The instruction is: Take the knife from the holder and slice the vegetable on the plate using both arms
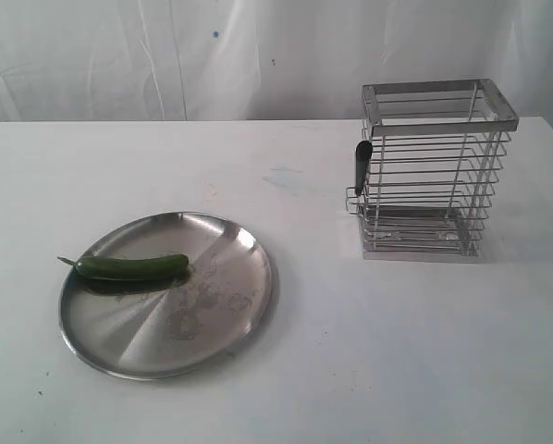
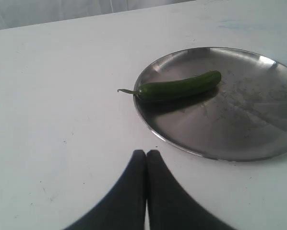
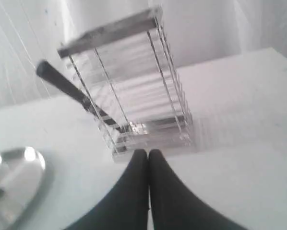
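A dark-green vegetable (image 1: 133, 268) (image 2: 179, 86) lies whole on the left part of the round steel plate (image 1: 230, 305) (image 2: 258, 139), its stem tail over the rim. The wire holder (image 1: 434, 176) (image 3: 134, 81) stands upright at the right. The black knife (image 1: 361, 165) (image 3: 74, 91) leans in a side slot of the holder, handle sticking up and out. My left gripper (image 2: 146, 152) is shut and empty, a short way from the plate's rim. My right gripper (image 3: 148, 151) is shut and empty, well back from the holder. Neither arm shows in the exterior view.
Everything rests on a white table (image 1: 369, 351) with a white curtain (image 1: 258, 55) hanging behind it. In the right wrist view the plate (image 3: 14, 177) shows off to one side of the holder.
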